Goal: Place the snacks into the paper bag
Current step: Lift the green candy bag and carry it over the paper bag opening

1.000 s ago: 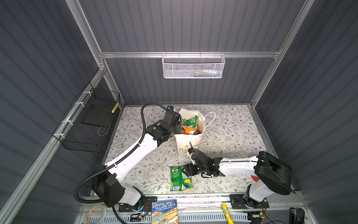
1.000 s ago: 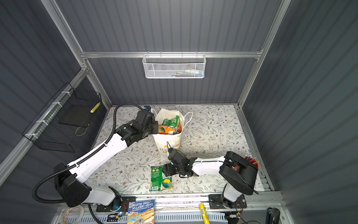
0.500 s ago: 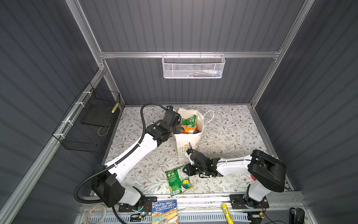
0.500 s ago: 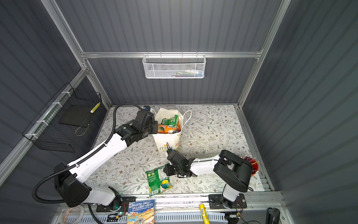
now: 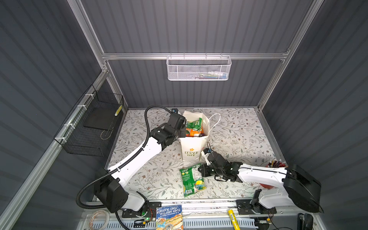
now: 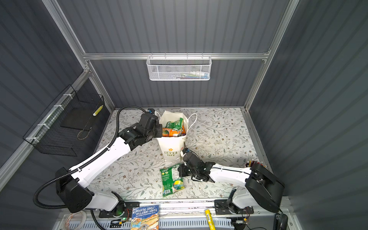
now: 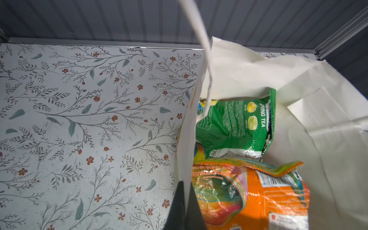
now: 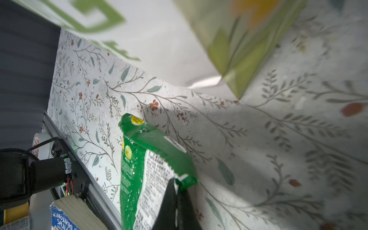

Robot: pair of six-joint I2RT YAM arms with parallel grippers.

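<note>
Roughly front-to-back, green foil snack packet [image 5: 192, 180] lies before white paper bag [image 5: 191, 148]. Right gripper [image 5: 200, 170] pinches its bag-side corner; left gripper [image 7: 184, 187] pinches bag rim.

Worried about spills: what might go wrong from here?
The right claw pinches only an edge of the green packet, so it may slip or swing when lifted. The paper bag looks nearly full: the orange packet sits near its rim, so the new one might snag. The left claw holds just the thin wall, which could tear or tip.
</note>
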